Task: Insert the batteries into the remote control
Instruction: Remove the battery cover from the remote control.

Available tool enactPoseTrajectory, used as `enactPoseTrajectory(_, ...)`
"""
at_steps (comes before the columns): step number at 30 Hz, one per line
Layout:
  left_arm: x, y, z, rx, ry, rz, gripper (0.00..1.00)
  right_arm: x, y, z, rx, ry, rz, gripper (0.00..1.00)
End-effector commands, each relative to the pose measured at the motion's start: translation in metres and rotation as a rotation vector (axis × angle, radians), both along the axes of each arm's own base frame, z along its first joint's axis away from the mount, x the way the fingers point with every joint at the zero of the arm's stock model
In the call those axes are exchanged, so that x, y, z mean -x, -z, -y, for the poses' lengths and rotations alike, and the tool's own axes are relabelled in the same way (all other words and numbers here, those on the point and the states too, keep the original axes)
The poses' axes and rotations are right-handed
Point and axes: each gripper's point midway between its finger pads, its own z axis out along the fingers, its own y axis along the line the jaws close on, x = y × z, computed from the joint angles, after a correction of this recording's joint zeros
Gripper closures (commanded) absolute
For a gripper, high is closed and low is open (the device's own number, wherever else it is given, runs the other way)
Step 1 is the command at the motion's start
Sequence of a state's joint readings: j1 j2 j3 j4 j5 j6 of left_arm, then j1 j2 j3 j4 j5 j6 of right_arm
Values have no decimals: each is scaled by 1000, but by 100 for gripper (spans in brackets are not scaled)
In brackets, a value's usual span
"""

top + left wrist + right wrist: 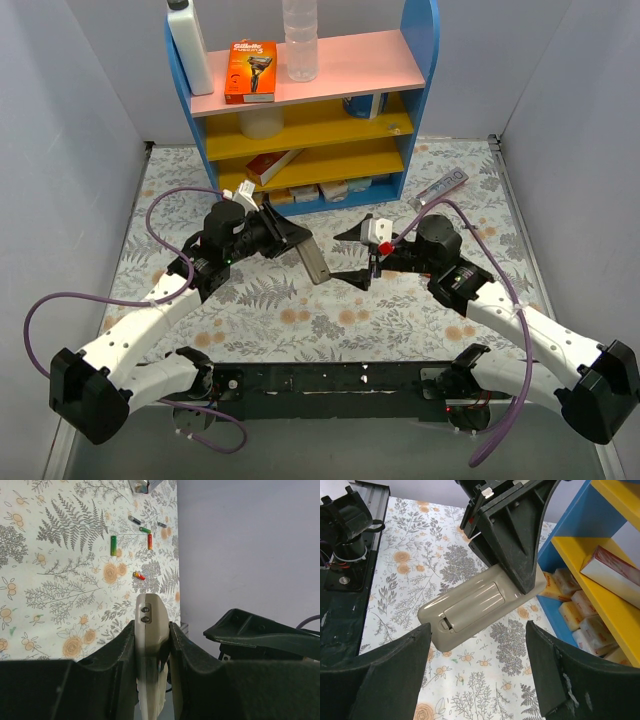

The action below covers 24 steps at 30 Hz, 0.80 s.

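We find the remote control (314,262) over the middle of the table (300,330), gripped by the left gripper (151,626). The right gripper (353,256) is just to its right, jaws apart, not touching. The batteries (113,545) lie scattered on the table beyond the remote's free end. Behind everything stands the shelf (420,60) — a tube (443,188) lies at its right.

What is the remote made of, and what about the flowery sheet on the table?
The remote control looks like hard plastic, beige-grey and glossy. Streaks of light shine on its back, and the little cover there has a neat moulded seam. The flowery sheet looks like printed cloth or vinyl. It is matte and lies flat with no shine, so I cannot tell which.
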<state>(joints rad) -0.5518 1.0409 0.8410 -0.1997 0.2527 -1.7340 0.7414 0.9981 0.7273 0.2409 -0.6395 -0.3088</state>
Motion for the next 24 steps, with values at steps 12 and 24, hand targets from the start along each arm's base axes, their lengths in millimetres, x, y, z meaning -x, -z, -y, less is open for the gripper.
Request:
enactPoseTrajectory(12,0,-32,12,64,64,55,100,0,-10,-9,-14,-38,107,19)
enactPoseTrajectory(24,1,-35,17,73,92,49,100,-6,-3,-9,13,-15,129,20)
